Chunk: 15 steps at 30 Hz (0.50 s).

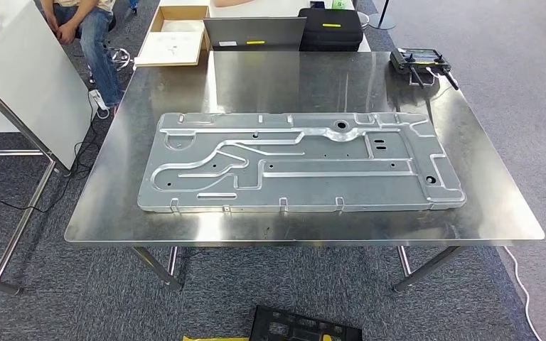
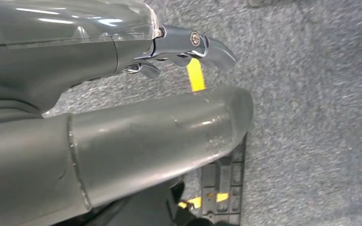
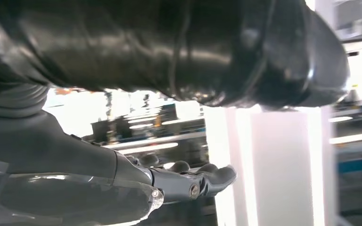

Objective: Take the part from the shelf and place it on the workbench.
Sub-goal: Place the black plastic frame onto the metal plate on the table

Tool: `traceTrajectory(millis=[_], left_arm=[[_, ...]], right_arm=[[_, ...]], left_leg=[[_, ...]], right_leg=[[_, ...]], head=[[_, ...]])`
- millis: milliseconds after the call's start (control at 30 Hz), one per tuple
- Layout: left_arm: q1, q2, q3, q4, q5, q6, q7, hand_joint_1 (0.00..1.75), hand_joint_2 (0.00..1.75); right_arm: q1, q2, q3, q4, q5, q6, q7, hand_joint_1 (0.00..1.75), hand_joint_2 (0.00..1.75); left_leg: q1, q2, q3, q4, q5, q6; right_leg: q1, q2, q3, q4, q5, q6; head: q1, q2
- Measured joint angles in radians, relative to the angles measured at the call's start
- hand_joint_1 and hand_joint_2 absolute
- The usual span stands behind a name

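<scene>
Looks basically done: the part lies flat mid-workbench, nearer its front edge, both the left hand and right hand are loose and empty, so nothing's left but stepping back.

One metal panel lies on one steel table; beyond the table sit one black case, one cardboard box and two people
</scene>
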Motion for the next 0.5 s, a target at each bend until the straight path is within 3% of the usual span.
traceTrajectory(millis=[33,67,133,200,333,400,467,500], left_arm=[[0.0,-0.001,-0.016,-0.005,0.015,0.009,0.0,0.0,0.0],[-0.001,-0.002,-0.032,-0.011,0.03,0.018,0.0,0.0,0.0],[-0.003,-0.002,-0.062,-0.02,0.048,0.029,0.0,0.0,0.0],[-0.008,-0.002,-0.082,-0.028,0.059,0.035,0.0,0.0,0.0],[-0.02,-0.002,-0.116,-0.032,0.09,0.044,-0.001,0.0,0.0],[-0.028,-0.002,-0.13,-0.032,0.102,0.051,-0.001,0.0,0.0],[-0.036,-0.002,-0.142,-0.031,0.111,0.057,-0.001,0.0,0.0],[-0.039,-0.002,-0.147,-0.03,0.115,0.061,-0.001,0.0,0.0]], right_arm=[[-0.007,0.002,-0.024,0.022,0.012,-0.012,0.002,0.0,0.0],[-0.012,0.003,-0.044,0.044,0.021,-0.024,0.005,0.0,0.0],[-0.022,0.004,-0.074,0.08,0.03,-0.04,0.01,0.0,0.0],[-0.031,0.006,-0.095,0.11,0.033,-0.048,0.016,0.0,0.0],[-0.044,0.007,-0.13,0.16,0.042,-0.065,0.042,0.0,0.0],[-0.052,0.0,-0.145,0.187,0.047,-0.078,0.054,0.0,0.0],[-0.06,-0.006,-0.156,0.22,0.055,-0.095,0.063,0.0,0.0],[-0.063,-0.007,-0.16,0.238,0.059,-0.104,0.068,0.0,0.0]], left_leg=[[0.001,0.001,0.0,0.002,-0.001,-0.001],[0.002,0.001,0.0,0.006,-0.003,-0.004],[0.005,0.001,-0.002,0.021,-0.012,-0.016],[0.002,0.001,-0.005,0.038,-0.022,-0.029],[0.0,0.0,-0.012,0.057,-0.036,-0.043],[0.003,-0.001,-0.043,0.129,-0.085,-0.052],[0.004,-0.002,-0.1,0.26,-0.151,-0.055],[0.004,-0.002,-0.124,0.312,-0.169,-0.054]], right_leg=[[-0.004,0.0,-0.002,0.009,0.006,0.005],[-0.009,0.0,0.015,-0.02,0.03,0.01],[-0.017,-0.001,0.084,-0.142,0.087,0.018],[-0.017,0.004,0.125,-0.22,0.109,0.01],[-0.016,0.008,0.122,-0.221,0.108,-0.02],[-0.015,0.008,0.12,-0.222,0.111,-0.032],[-0.011,0.007,0.115,-0.222,0.113,-0.038],[-0.008,0.008,0.113,-0.222,0.113,-0.04]], head=[[0.0,0.0],[0.0,0.0],[0.0,0.0],[-0.001,0.0],[-0.001,0.0],[-0.002,0.0],[-0.002,0.0],[-0.002,0.0]])
